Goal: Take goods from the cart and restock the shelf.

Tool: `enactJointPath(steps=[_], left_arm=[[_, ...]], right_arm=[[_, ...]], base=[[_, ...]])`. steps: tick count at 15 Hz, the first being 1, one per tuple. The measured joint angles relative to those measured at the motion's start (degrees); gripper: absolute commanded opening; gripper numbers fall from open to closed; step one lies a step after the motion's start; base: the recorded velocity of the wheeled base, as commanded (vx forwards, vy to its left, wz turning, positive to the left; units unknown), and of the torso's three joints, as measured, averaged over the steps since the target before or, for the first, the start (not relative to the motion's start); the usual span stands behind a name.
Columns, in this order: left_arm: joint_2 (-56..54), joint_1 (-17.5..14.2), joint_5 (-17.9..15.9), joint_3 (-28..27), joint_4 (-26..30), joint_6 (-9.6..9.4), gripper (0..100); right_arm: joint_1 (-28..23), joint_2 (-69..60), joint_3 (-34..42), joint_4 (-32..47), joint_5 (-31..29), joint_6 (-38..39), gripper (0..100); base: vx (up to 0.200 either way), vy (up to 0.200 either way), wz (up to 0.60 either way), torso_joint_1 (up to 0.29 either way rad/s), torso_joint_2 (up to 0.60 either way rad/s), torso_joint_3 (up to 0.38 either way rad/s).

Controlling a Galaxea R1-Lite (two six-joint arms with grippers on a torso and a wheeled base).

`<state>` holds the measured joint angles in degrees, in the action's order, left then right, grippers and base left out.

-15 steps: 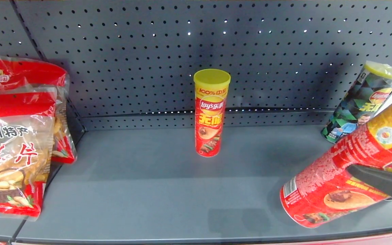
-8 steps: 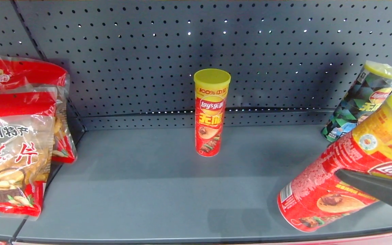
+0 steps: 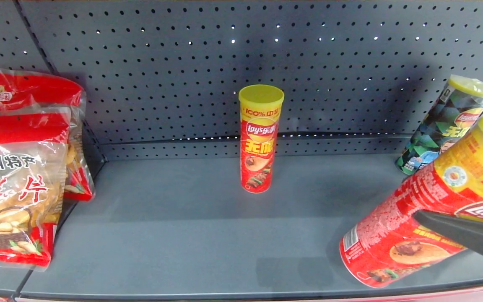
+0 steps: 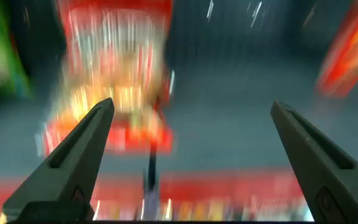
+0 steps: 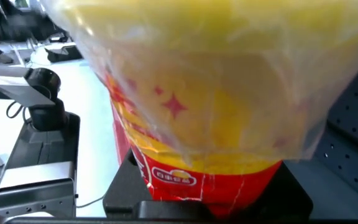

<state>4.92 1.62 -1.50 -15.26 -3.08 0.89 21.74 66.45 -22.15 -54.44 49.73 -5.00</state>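
The step in hand looks like the placing of a can: the right hand [image 5: 209, 190] is clamped across the body of the red chip can [image 3: 413, 218], and the can hangs over the shelf [image 3: 183, 235] with its bottom not yet squarely down. Take the standing can [image 3: 260, 140] in the middle of the shelf as the mark. The held can is well to the right of it and nearer the shelf's front edge. Its long axis is tilted, the base pointing down and towards the standing can's side, the yellow lid up and away to the right. Whether the base rim touches the shelf I cannot tell.

My judgement is that the next move calls for swinging the lid over until the axis is upright like the standing can's, then lowering it flat before letting go (released at this lean it would likely tip or roll).

A dark-patterned can [image 3: 445, 126] stands behind the held one, farther right of the mark. Snack bags [image 3: 15, 184] stand far to the mark's left. The left hand [image 4: 194, 162] is spread wide and holds nothing.
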Motion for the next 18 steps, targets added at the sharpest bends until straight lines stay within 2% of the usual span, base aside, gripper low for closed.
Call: enactJointPath(steps=[2, 3, 5, 6, 7, 8, 9, 11, 13, 15, 16, 18], left_arm=[[8.3, 2.9, -2.3, -9.4, -0.5, 1.07, 100], [13.8, 5.8, -4.1, -12.7, -1.5, 1.6, 100], [24.3, 10.4, -7.4, -16.2, -3.8, 2.33, 100], [30.1, 11.5, -9.3, -17.4, -5.5, 2.15, 100], [35.6, 11.6, -11.6, -18.6, -8.1, 1.0, 100], [41.2, 11.0, -15.0, -19.7, -12.1, -1.16, 100], [47.3, 9.6, -19.8, -20.7, -18.2, -4.12, 100], [57.6, 6.6, -30.3, -20.0, -37.2, -8.55, 100], [67.0, 4.5, -36.8, -16.8, -51.8, -10.57, 100], [75.3, 3.5, -40.2, -15.0, -64.5, -10.85, 100], [79.2, 3.3, -41.4, -14.3, -69.4, -10.22, 100], [84.7, 4.6, -44.9, -13.5, -73.1, -7.58, 100]], right_arm=[[0.3, 0.0, -0.8, 0.0, 0.1, 0.0, 0], [0.4, 0.2, -1.3, 0.0, 0.1, 0.0, 0], [0.7, 0.7, -2.0, 0.0, 0.1, 0.0, 0], [0.9, 1.0, -2.6, 0.0, 0.2, 0.0, 0], [1.0, 1.4, -3.0, 0.0, 0.1, 0.0, 0], [1.1, 1.7, -3.4, -0.1, 0.1, 0.0, 0], [1.1, 2.0, -3.6, 0.0, 0.1, 0.0, 0], [1.1, 2.3, -3.5, 0.0, 0.1, 0.0, 0], [1.1, 2.5, -3.2, 0.0, 0.1, 0.0, 0], [1.1, 3.1, -3.3, 0.0, 0.1, 0.0, 0], [1.1, 3.5, -3.4, -0.1, 0.1, 0.0, 0], [1.0, 4.2, -3.5, -0.1, 0.0, 0.0, 0]], base=[[0.0, 0.0, 0.0, 0.0, 0.0, 0.0], [0.0, 0.0, 0.0, 0.0, 0.0, 0.0], [0.0, 0.0, 0.0, 0.0, 0.0, 0.0], [0.0, 0.0, 0.0, 0.0, 0.0, 0.0], [0.0, 0.0, 0.0, 0.0, 0.0, 0.0], [0.0, 0.0, 0.0, 0.0, 0.0, 0.0], [0.0, 0.0, 0.0, 0.0, 0.0, 0.0], [0.0, 0.0, 0.0, 0.0, 0.0, 0.0], [0.0, 0.0, 0.0, 0.0, 0.0, 0.0], [0.0, 0.0, 0.0, 0.0, 0.0, 0.0], [0.0, 0.0, 0.0, 0.0, 0.0, 0.0], [0.0, 0.0, 0.0, 0.0, 0.0, 0.0]])
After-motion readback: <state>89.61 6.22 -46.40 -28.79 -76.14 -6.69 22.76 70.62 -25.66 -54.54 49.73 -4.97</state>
